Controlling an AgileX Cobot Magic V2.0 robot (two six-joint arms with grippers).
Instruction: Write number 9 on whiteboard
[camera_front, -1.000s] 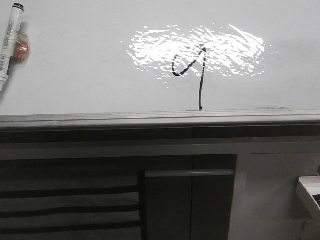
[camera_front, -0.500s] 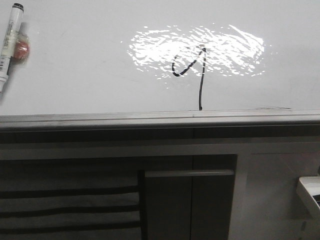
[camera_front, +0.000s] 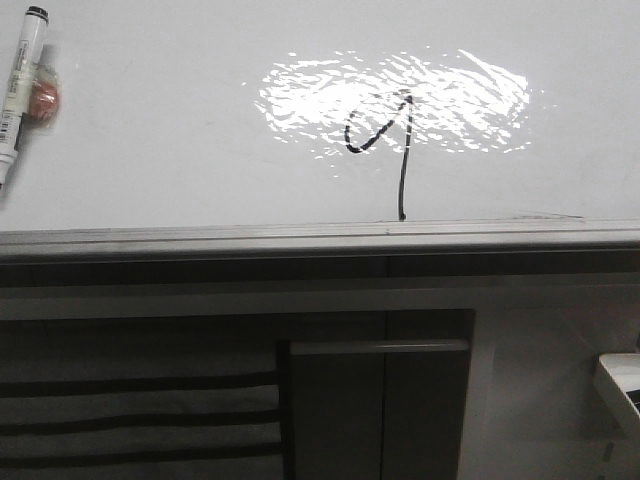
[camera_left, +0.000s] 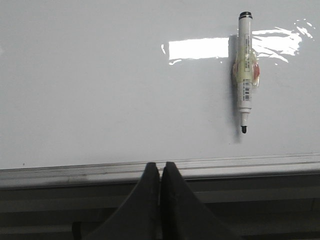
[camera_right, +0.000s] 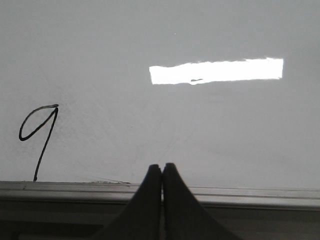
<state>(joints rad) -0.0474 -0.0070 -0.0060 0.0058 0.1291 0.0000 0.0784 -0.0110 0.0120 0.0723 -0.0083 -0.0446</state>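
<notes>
Office or lab: whiteboard (camera_front: 150, 150), marker (camera_front: 18, 85), grey cabinets (camera_front: 540, 390).

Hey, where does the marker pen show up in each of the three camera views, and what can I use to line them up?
Front view: marker at the far left edge, lying on the whiteboard, black end uppermost.
Left wrist view: marker upper right, tip toward the rail.
Right wrist view: not in it; only the number 9 shows.
Shared landmark: the grey metal rail along the board's edge.
</notes>
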